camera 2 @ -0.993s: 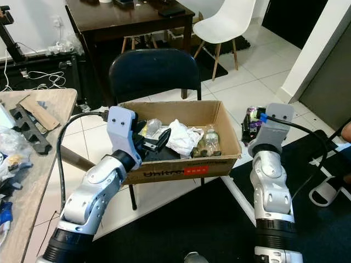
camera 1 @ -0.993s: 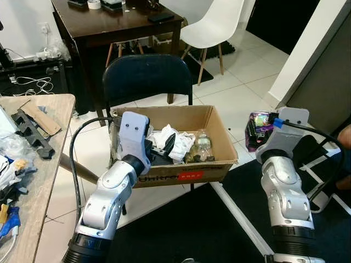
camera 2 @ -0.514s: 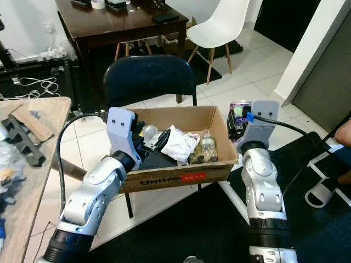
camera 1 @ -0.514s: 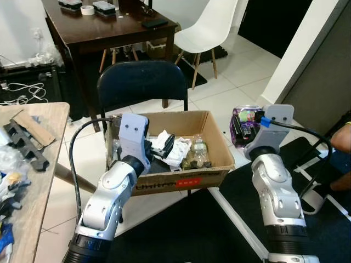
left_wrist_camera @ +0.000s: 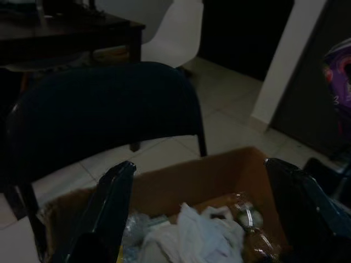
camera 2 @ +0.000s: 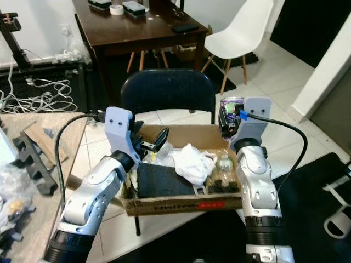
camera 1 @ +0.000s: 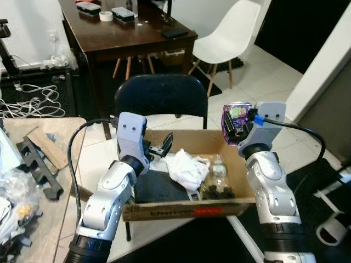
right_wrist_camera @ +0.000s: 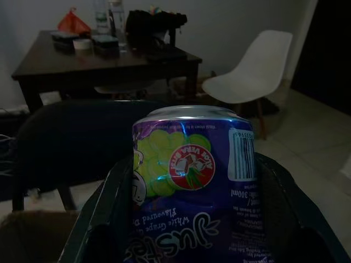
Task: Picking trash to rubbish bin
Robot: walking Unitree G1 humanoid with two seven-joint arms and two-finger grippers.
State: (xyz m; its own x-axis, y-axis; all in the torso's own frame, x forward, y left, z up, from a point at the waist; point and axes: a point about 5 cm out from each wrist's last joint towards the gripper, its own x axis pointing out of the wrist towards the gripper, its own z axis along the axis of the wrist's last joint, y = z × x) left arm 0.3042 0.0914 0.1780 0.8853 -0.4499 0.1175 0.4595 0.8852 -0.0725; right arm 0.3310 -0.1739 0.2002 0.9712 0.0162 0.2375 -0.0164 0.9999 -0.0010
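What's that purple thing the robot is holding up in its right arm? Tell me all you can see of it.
It is a purple juice can, shiny metal by its look, printed with green grapes, a red round logo, a barcode and white lettering. The label reads upside down in the wrist view, so it looks inverted. The right gripper grips it between its black fingers, raised above the far right corner of the cardboard box of trash.

Dark chair [camera 1: 159,96] at 12 o'clock carries cardboard box [camera 1: 181,211]. Dark wood table [camera 1: 129,35] behind it: tape roll [camera 1: 106,15], black phone [camera 1: 175,33]. Light wooden table [camera 1: 52,181] at 9 o'clock: black bracket [camera 1: 37,167], cardboard scrap [camera 1: 48,154], plastic bags [camera 1: 13,197].
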